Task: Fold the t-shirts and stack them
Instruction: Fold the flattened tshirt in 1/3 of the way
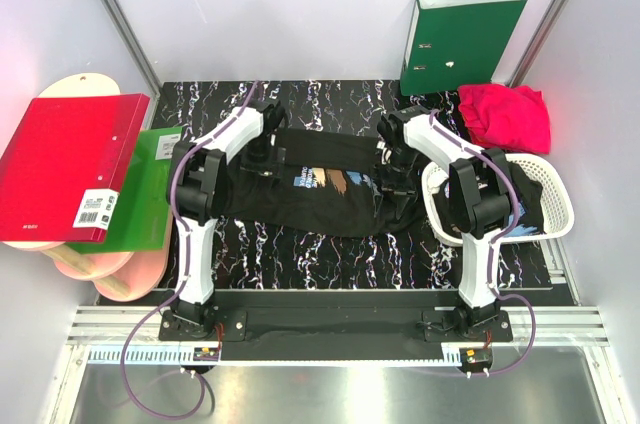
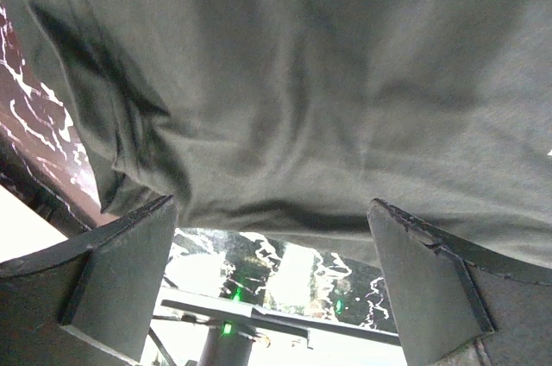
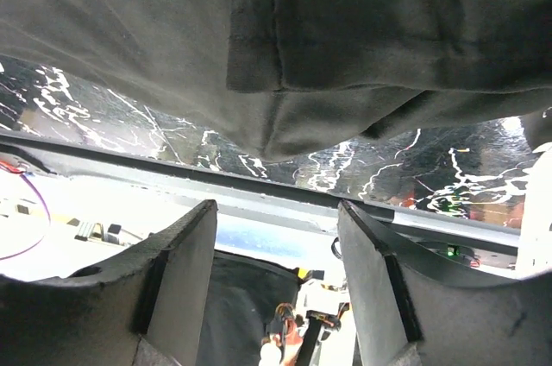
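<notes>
A black t-shirt (image 1: 320,184) with a tan, white and blue chest print lies spread across the marble table between both arms. My left gripper (image 1: 262,152) hovers over its left end, jaws wide open; the cloth (image 2: 293,98) fills the left wrist view beyond empty fingertips. My right gripper (image 1: 397,176) is at the shirt's right end, open, with nothing between its pads; folded black cloth (image 3: 345,38) lies just past them. A crimson-pink t-shirt (image 1: 505,114) sits crumpled at the back right. More black cloth (image 1: 520,199) lies in the basket.
A white lattice basket (image 1: 555,224) stands at the right edge. A green binder (image 1: 458,42) stands upright at the back. A red binder (image 1: 70,169) and a green binder (image 1: 145,194) lie on round boards at the left.
</notes>
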`<state>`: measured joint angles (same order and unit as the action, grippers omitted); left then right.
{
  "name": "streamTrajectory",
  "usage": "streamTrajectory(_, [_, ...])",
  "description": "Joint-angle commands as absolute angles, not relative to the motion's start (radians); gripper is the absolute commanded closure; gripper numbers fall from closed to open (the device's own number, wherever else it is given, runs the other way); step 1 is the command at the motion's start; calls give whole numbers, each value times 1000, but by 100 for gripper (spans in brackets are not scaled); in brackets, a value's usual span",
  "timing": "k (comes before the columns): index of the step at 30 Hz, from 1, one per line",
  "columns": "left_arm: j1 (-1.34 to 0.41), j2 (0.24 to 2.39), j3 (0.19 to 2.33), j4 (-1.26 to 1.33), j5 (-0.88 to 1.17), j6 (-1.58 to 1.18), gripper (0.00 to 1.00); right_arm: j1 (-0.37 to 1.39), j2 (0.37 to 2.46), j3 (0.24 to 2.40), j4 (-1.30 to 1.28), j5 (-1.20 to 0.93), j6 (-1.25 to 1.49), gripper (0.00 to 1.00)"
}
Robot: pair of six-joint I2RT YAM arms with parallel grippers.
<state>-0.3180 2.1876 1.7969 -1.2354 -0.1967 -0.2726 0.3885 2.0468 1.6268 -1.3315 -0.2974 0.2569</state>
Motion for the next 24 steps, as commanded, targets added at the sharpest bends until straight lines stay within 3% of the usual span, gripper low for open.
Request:
streamTrajectory(1, [-319,2221,1865,-1246,-164,-258,1,399,2084,1631,-1347,-244,238,39])
streamTrajectory(4, [-319,2253,1908,-1270,-156,-261,7,399,2179,1660,-1344,-181,229,44])
streamTrajectory(5, [-319,2263,1942,-1278,-141,-261,12,397,2198,1678,-1350,-170,230,67])
streamTrajectory(6, [-319,2279,1960,-1285,-132,-256,50,399,2212,1724,-1354,-172,235,86])
streamTrajectory(7, [-319,2286,1994,-1302,-130,-259,78,399,2224,1745,-1362,-175,250,100])
streamTrajectory(8, [-319,2289,2003,-1304,-136,-261,100,399,2223,1764,-1361,-181,256,100])
streamTrajectory(9, [-319,2289,2009,-1305,-138,-265,100,399,2218,1790,-1355,-179,264,100])
streamTrajectory(17, [-319,2313,2013,-1304,-132,-276,100,399,2327,1896,-1391,-202,244,100])
streamTrajectory(18, [-319,2307,2014,-1305,-135,-276,100,399,2326,1910,-1402,-218,238,96])
streamTrajectory(20, [-318,2296,2013,-1304,-140,-273,96,400,2274,1908,-1405,-239,230,69])
streamTrajectory(21, [-318,2281,2013,-1302,-138,-270,85,399,2249,1908,-1407,-244,230,55])
streamTrajectory(22, [-316,2273,2010,-1301,-134,-268,58,400,2206,1911,-1420,-255,223,22])
streamTrajectory(23, [-313,2264,2005,-1298,-115,-265,16,397,2182,1908,-1422,-283,221,9])
streamTrajectory(24, [-313,2246,1999,-1295,-109,-264,1,399,2156,1890,-1419,-308,222,1])
